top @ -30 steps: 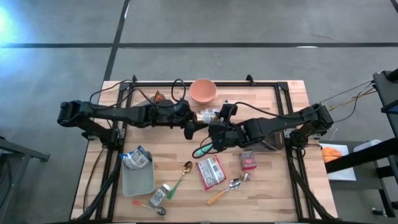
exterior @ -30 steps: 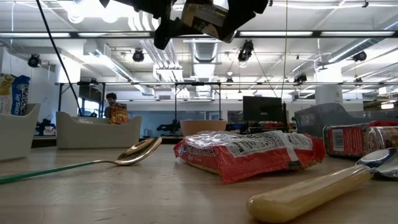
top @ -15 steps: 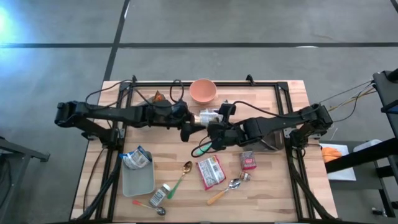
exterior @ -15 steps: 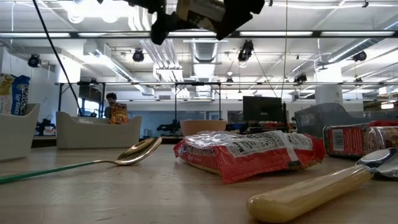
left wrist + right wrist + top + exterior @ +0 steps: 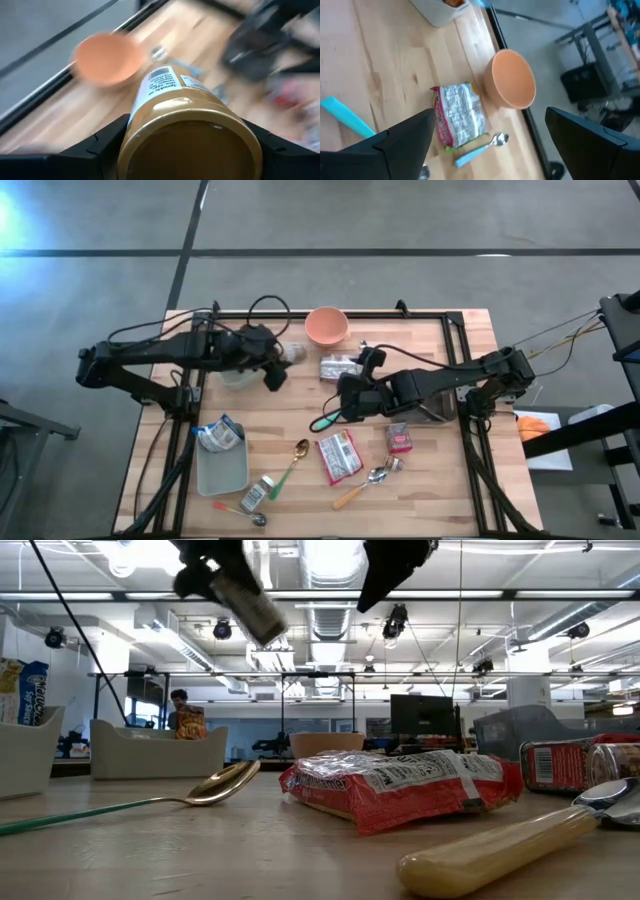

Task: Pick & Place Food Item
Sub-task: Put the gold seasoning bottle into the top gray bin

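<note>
While the right arm hangs over the middle of the pale wooden plank table (image 5: 430, 480), the left gripper (image 5: 281, 362) is up off the boards near the back, its dark fingers (image 5: 107, 142) clamped on either side of a cylindrical jar with a gold-coloured end and a white printed label (image 5: 187, 132). From the low camera the jar (image 5: 243, 600) shows tilted, high in the air, well above everything on the table. The right gripper (image 5: 352, 385) sits apart from it, closer to the centre, with its two black fingers (image 5: 405, 140) spread wide and nothing between them. Just beyond that gripper, a crinkly silver foil packet with a red edge (image 5: 459, 116) lies flat on the wood beside a smooth, round salmon-coloured bowl (image 5: 326, 326), and a small spoon with a light blue handle (image 5: 479, 149) rests near both. Nearer the front edge lie a glossy red and white wrapped food packet (image 5: 338, 455), a small red packet (image 5: 399, 439), a gold-bowled spoon on a thin green handle (image 5: 293, 461), and a metal spoon with a thick cream plastic handle (image 5: 362, 484). At the left front stands a grey rectangular plastic tray (image 5: 221, 470) with a blue and white pouch (image 5: 219, 433) at its far end, and a small labelled bottle (image 5: 256, 494) lies on its side next to it.
</note>
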Motion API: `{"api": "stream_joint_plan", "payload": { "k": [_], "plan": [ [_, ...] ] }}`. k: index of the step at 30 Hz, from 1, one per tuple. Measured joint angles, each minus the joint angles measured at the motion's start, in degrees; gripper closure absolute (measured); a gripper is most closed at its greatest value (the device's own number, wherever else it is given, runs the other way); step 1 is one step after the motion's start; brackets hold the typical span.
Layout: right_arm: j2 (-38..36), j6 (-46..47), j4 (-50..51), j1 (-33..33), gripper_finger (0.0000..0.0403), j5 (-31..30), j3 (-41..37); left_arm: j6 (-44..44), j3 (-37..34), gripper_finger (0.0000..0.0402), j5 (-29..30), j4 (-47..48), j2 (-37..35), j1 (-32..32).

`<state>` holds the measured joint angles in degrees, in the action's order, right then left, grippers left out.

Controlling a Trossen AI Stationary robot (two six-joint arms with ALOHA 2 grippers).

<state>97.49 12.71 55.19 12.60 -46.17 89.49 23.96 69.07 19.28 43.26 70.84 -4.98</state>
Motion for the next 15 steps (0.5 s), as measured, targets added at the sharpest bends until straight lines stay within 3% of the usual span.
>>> {"api": "stream_joint_plan", "payload": {
  "k": [5,9,15],
  "plan": [
    [0.0,6.82,0.31,0.0,0.0027,0.18,-2.28,1.17,1.06,0.0131,4.85,12.11,0.22,-3.05],
    [0.0,10.59,-0.05,0.16,0.0027,1.65,-5.18,1.36,0.87,0.0131,5.35,18.5,0.24,-6.72],
    [0.02,15.83,-1.46,0.15,0.0027,1.88,-11.01,-0.68,0.71,0.0131,5.06,20.22,1.62,-11.38]
  ]
}}
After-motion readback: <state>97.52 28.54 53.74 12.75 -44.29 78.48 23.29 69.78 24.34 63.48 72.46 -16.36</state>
